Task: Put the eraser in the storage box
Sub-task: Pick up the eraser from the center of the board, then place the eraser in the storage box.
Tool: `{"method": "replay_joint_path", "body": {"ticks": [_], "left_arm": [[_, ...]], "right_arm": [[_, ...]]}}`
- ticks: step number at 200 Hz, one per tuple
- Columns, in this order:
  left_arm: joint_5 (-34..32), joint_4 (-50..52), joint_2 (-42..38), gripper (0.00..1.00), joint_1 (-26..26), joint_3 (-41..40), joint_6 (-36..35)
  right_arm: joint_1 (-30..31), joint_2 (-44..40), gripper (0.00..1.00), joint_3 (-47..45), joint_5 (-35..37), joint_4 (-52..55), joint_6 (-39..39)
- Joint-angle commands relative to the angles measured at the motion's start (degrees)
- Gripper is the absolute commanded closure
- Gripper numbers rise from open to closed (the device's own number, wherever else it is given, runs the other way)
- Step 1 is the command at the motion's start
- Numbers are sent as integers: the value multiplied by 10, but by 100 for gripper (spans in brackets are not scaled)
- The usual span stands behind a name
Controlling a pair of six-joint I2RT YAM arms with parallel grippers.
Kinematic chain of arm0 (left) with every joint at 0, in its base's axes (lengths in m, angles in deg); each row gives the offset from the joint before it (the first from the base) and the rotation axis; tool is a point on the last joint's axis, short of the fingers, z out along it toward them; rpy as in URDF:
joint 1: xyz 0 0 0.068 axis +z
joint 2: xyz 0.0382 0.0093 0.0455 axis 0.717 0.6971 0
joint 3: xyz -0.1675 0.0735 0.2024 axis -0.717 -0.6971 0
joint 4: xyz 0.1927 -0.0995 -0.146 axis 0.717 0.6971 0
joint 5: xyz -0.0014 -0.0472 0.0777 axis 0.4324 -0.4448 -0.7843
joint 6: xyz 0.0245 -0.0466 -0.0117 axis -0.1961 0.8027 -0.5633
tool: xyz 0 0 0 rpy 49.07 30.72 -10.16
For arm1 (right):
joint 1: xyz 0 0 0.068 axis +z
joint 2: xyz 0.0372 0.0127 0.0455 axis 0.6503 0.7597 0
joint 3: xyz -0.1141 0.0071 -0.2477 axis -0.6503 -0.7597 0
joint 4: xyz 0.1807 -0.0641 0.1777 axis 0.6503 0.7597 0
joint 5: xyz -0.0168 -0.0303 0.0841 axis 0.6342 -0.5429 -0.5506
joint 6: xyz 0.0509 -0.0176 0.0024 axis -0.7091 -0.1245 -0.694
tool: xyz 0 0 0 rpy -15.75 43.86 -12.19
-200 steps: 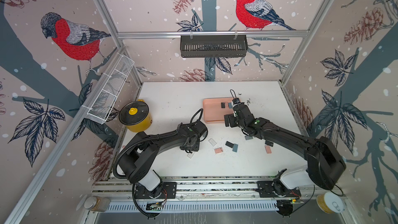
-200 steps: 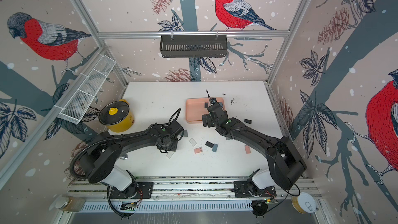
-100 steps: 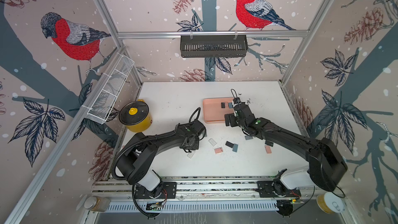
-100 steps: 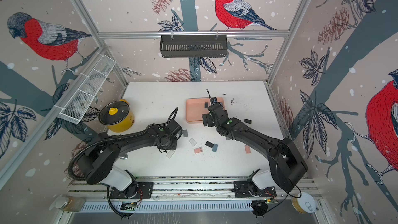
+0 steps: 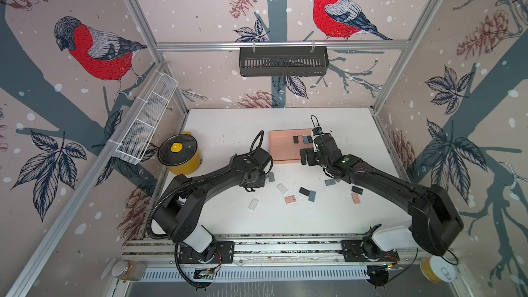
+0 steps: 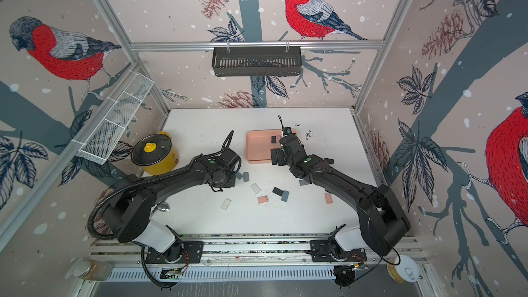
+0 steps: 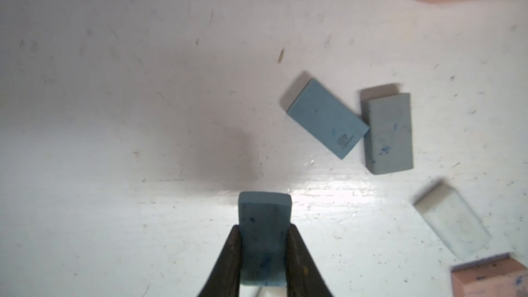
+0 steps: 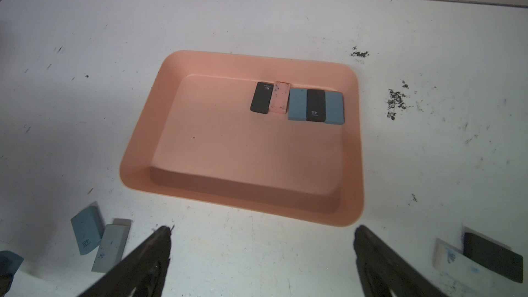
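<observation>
Change: left jaws have closed on the blue eraser (image 7: 264,232).
Idle: right jaws wide apart, empty.
Bearing: storage box (image 5: 283,150) lies near, toward bench's far edge; eraser's long axis runs along jaws.

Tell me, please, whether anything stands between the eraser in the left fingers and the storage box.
A blue eraser and a grey eraser lie flat roughly between the held eraser and the storage box; a lifted carry should clear them. The right fingers, open, hover at the box's near edge.
</observation>
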Motion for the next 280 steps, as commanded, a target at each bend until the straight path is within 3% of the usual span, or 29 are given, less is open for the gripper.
{"method": "replay_joint_path", "body": {"ticks": [1, 67, 172, 221, 280], "left_arm": [[-12, 25, 14, 74, 6, 47, -22], [-8, 44, 119, 74, 12, 255, -56], [44, 85, 392, 74, 17, 617, -81], [78, 84, 472, 74, 25, 697, -73], [122, 36, 513, 72, 39, 711, -67]], "right_arm": [[-9, -9, 1, -3, -13, -7, -11], [-76, -40, 1, -11, -58, -3, -24], [-142, -56, 1, -36, -111, -10, -43], [-152, -44, 1, -36, -127, -19, -47], [-153, -30, 1, -34, -132, -27, -54]]}}
